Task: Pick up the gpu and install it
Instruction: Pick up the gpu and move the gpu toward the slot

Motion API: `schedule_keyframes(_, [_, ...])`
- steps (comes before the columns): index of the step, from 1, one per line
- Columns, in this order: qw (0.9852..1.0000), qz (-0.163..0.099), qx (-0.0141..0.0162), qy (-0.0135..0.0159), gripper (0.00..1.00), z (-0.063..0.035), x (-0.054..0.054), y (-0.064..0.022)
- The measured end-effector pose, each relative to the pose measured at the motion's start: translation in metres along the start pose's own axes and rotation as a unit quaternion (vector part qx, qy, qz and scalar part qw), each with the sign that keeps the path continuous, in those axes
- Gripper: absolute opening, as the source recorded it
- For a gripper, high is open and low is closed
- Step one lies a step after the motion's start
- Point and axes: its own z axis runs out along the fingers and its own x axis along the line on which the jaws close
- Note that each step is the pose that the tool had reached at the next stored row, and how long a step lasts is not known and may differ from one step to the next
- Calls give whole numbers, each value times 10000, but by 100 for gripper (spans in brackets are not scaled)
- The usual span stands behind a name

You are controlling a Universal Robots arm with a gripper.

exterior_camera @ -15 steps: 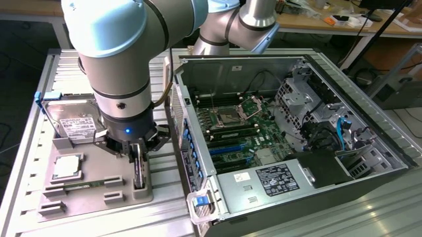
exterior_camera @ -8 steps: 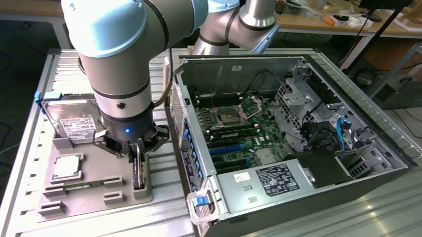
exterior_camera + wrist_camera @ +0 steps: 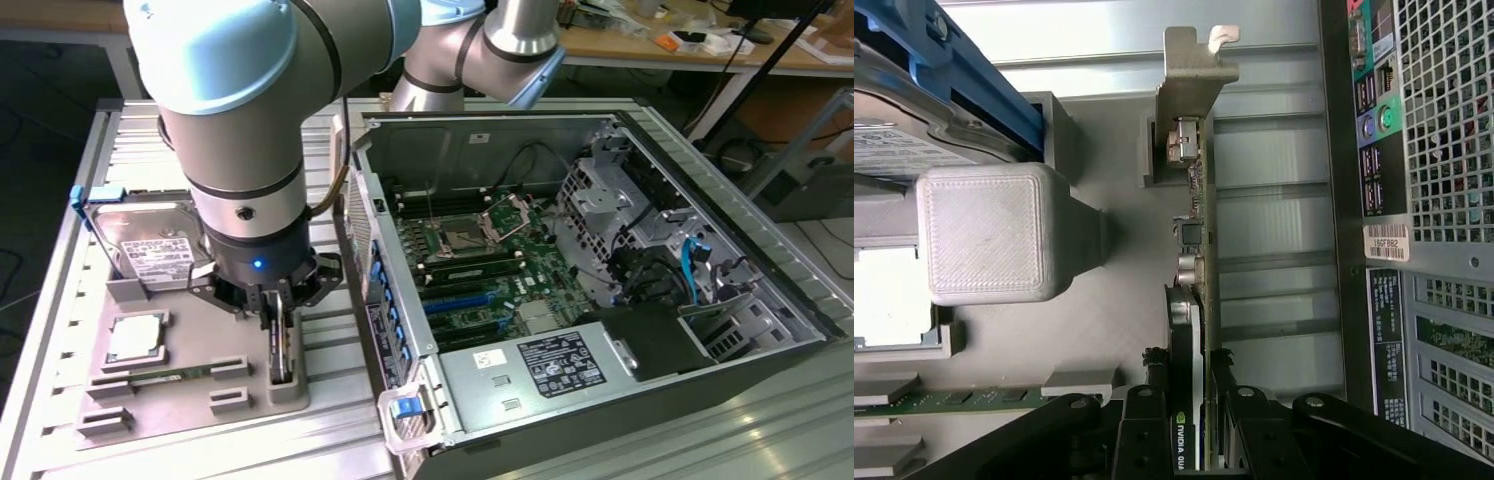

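Observation:
The gpu (image 3: 282,352) stands thin edge-on in a slot of the grey holder tray (image 3: 174,412), to the exterior view's left of the open computer case (image 3: 587,150). In the wrist view the gpu (image 3: 1196,250) shows its green board edge, black shroud and silver end bracket (image 3: 1194,70). My gripper (image 3: 276,312) is straight above it, and the card still sits in the tray. In the wrist view my gripper (image 3: 1192,400) has a black finger (image 3: 1154,400) pressed against each side of the card, so it is shut on the gpu.
The tray also carries a silver hard drive (image 3: 147,250), a processor (image 3: 136,337) and a green memory stick (image 3: 160,377). A grey tray post (image 3: 984,230) stands beside the card. The motherboard (image 3: 481,250) with blue slots (image 3: 461,300) lies inside the case, whose rear panel (image 3: 1424,200) is close by.

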Motion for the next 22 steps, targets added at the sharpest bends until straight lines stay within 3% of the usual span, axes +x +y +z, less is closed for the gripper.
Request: schedule_keyframes(22, [10000,0,0,0,27,-57,-2,2])
